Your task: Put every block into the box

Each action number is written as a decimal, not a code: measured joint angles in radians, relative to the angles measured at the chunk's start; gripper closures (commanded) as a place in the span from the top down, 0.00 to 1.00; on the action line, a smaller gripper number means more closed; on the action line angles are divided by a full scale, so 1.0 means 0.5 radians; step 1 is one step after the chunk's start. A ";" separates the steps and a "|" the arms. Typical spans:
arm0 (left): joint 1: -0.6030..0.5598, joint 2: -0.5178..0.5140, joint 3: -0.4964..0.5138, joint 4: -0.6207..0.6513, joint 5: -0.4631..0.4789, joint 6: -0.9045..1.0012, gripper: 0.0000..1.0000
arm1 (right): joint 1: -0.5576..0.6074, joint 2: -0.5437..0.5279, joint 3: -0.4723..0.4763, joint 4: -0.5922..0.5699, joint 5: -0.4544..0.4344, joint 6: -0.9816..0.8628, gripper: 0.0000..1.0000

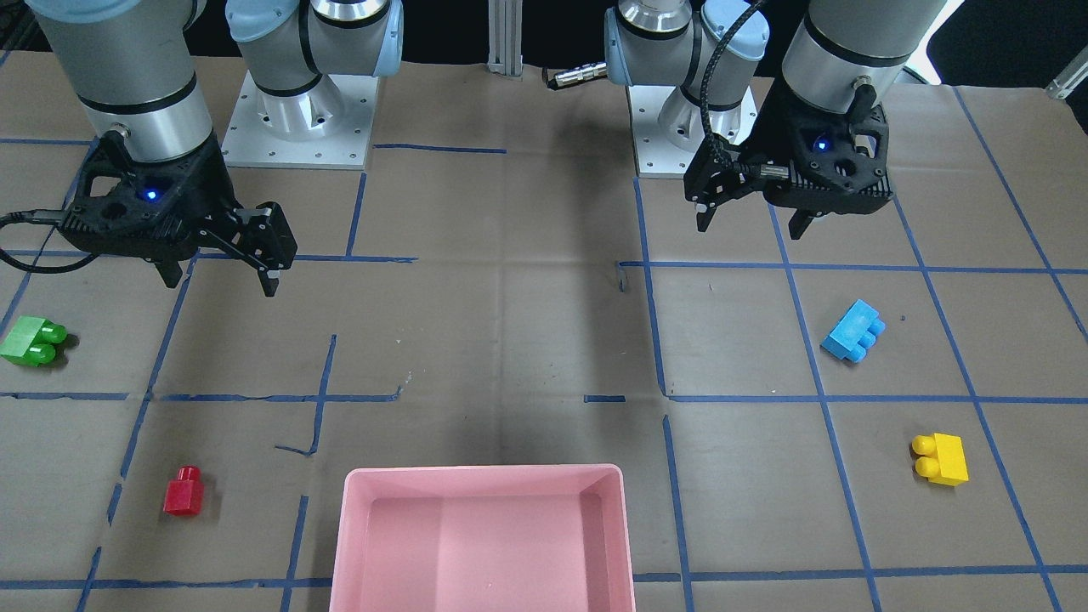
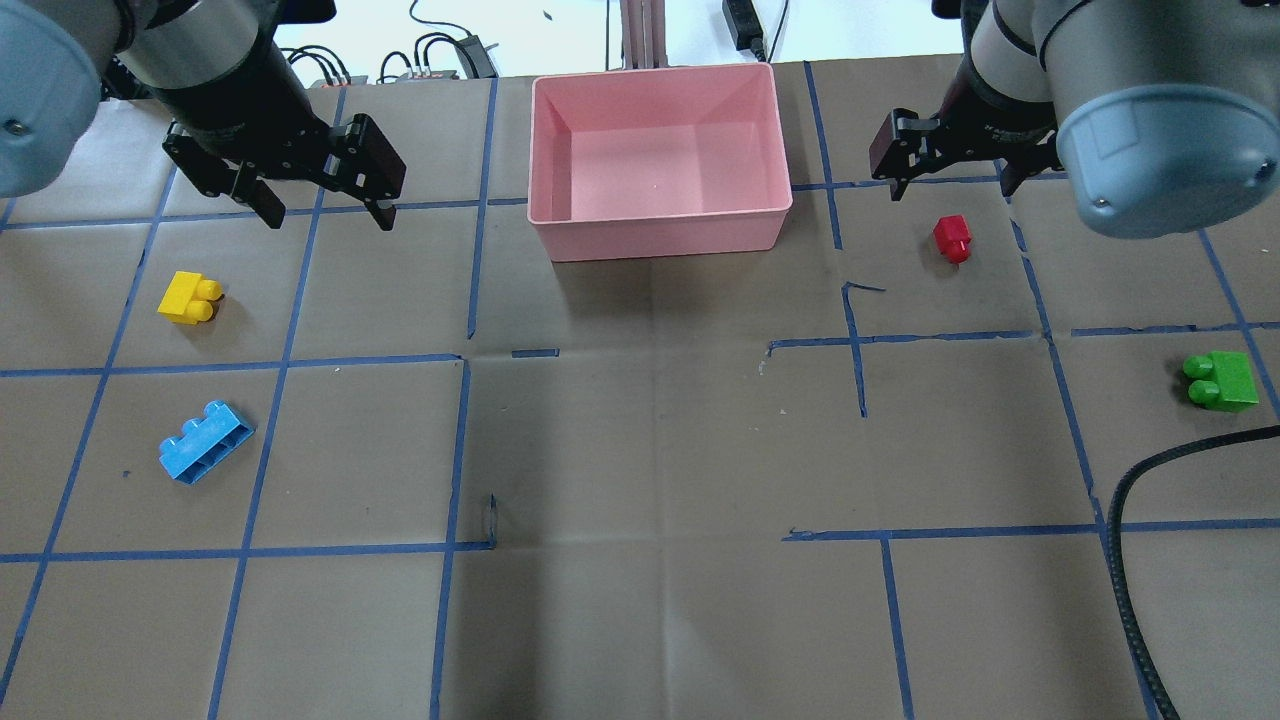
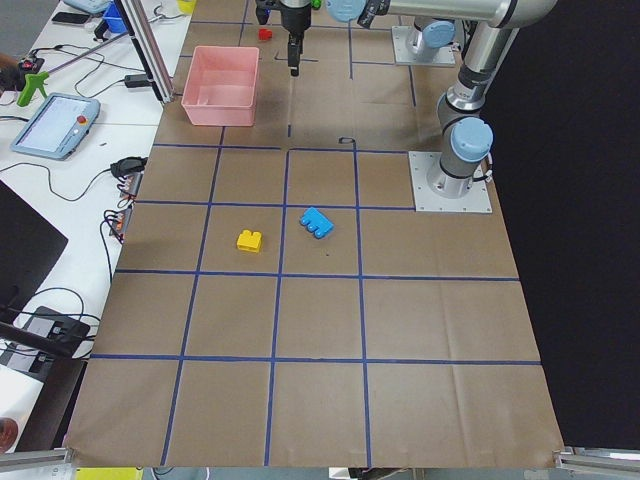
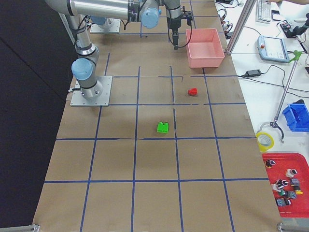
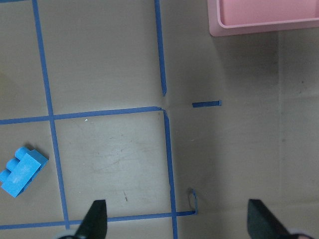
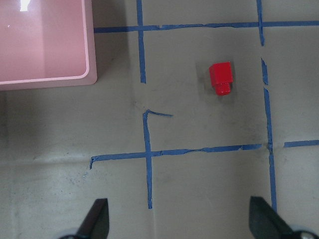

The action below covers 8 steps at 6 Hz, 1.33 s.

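While both arms hang over the table, all four blocks lie on it outside the box (image 2: 660, 240). Brown paper (image 2: 650, 450) covers the table, creased in places and marked into squares by blue tape (image 2: 300, 362), some strips of it torn or crooked. The pink box stands at the edge far from the arm bases (image 1: 297, 127), midway between the two arms.

The left gripper (image 2: 328, 215) has its fingers spread wide with nothing between them. On its side of the table lie the yellow block (image 2: 188, 298) and, closer to the robot, the blue block (image 2: 205, 442), the two apart from each other. The right gripper (image 2: 950, 190) is likewise spread wide and holds nothing. The red block (image 2: 952, 238) sits near it on the paper, well apart from the box. The green block (image 2: 1222, 380) lies further out on that side, and a black cable (image 2: 1130, 500) curves over the paper nearby.

Beyond the box runs a white bench with a tablet (image 3: 55, 125), loose wires, a blue bin (image 4: 297, 116), a tape roll (image 4: 264, 140) and a red tray (image 4: 289, 186) of small parts.
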 measured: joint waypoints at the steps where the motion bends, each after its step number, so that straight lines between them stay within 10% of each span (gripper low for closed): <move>1: 0.000 0.000 0.000 0.000 0.000 0.000 0.99 | 0.000 -0.001 0.002 -0.006 -0.001 0.000 1.00; 8: 0.169 0.027 -0.016 0.008 0.009 0.138 0.99 | -0.001 0.004 0.007 -0.014 0.018 0.001 1.00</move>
